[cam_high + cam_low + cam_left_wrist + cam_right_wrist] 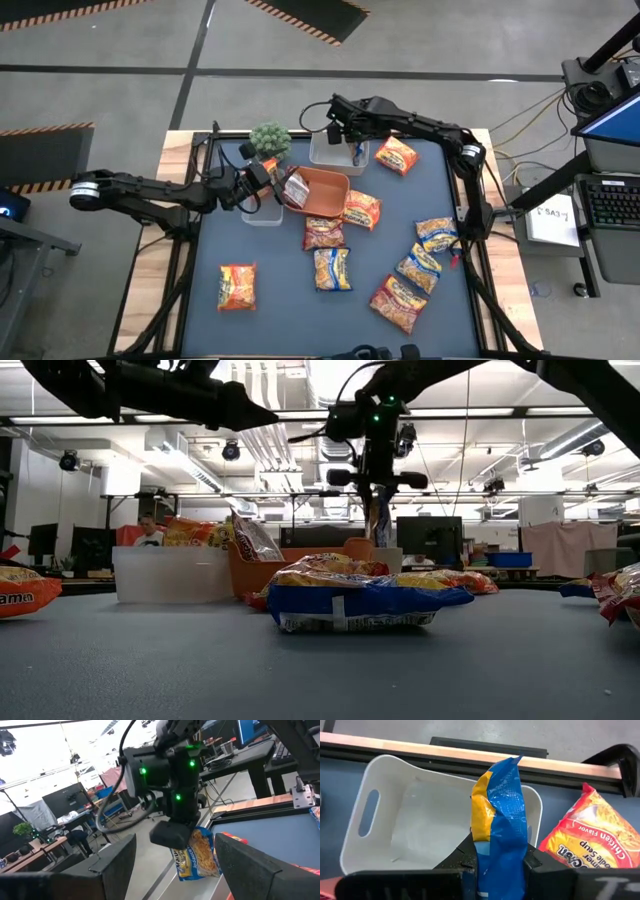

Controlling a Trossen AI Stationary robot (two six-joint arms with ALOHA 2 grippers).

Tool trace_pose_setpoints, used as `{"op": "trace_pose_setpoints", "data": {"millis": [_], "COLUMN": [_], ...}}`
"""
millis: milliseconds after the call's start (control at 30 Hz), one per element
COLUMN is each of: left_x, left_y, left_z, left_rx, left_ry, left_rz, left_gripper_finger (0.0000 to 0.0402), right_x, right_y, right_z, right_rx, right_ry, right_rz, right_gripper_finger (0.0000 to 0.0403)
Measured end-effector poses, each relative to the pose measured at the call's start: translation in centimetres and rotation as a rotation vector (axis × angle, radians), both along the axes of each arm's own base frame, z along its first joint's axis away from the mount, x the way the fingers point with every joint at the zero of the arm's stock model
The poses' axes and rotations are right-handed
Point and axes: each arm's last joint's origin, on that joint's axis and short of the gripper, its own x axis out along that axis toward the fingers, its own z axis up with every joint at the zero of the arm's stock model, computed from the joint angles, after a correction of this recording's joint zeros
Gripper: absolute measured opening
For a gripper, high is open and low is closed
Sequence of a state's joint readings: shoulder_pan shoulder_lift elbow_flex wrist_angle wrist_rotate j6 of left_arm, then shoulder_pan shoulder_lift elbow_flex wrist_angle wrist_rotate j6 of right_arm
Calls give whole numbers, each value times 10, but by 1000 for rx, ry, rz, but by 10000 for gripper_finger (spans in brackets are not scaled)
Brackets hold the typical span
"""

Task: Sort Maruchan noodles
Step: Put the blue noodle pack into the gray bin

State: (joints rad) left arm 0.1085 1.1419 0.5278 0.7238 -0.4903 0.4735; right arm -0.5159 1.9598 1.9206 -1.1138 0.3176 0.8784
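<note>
So my right gripper [500,862] is clamped tight on a blue-and-yellow packet [501,820], pinched between both fingers and hanging over the white tub [336,152] at the top centre of the overhead frame. In my right wrist picture the packet stands up on edge over the tub's right end, and the tub looks bare inside. Just to the right of it lies an orange chicken packet [590,837] flat on the mat, same one you see at upper right of centre from above [397,155].

My left gripper [262,180] sits left of centre, fingers spread wide with nothing between them, hovering over the second clear tub [262,212] and just beside the orange tray [320,190]. A packet with a pale back [296,187] leans in the tray's left end.

The rest of the noodles are scattered across the blue-grey mat [280,300]: an orange packet [238,286] alone at lower left, a red one [323,233] and a blue-and-yellow one [332,269] under the tray, another orange packet [362,209] touching the tray's right corner, then two blue-and-yellow ones [437,234] [418,268] and a red one [398,303] toward lower right. A little potted plant [269,139] sits at the top edge, left of the white tub.
</note>
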Motion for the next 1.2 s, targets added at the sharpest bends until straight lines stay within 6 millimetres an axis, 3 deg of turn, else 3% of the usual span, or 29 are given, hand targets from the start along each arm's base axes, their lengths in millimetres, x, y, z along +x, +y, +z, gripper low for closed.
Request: {"op": "trace_pose_setpoints", "data": {"millis": [533, 967, 1200], "left_x": [0, 0, 0], "left_y": [0, 0, 0], "left_z": [0, 0, 0], "left_rx": [-3, -3, -3], "left_ry": [-2, -3, -3], "left_rz": [0, 0, 0], "left_gripper_finger": [252, 252, 252], "right_x": [-1, -3, -10], "right_y": [0, 0, -1], "right_z": [-36, -41, -42], "right_rx": [-27, -23, 4], "right_ry": [53, 75, 125], "right_rz": [-8, 8, 5], "right_gripper_finger": [62, 150, 176]}}
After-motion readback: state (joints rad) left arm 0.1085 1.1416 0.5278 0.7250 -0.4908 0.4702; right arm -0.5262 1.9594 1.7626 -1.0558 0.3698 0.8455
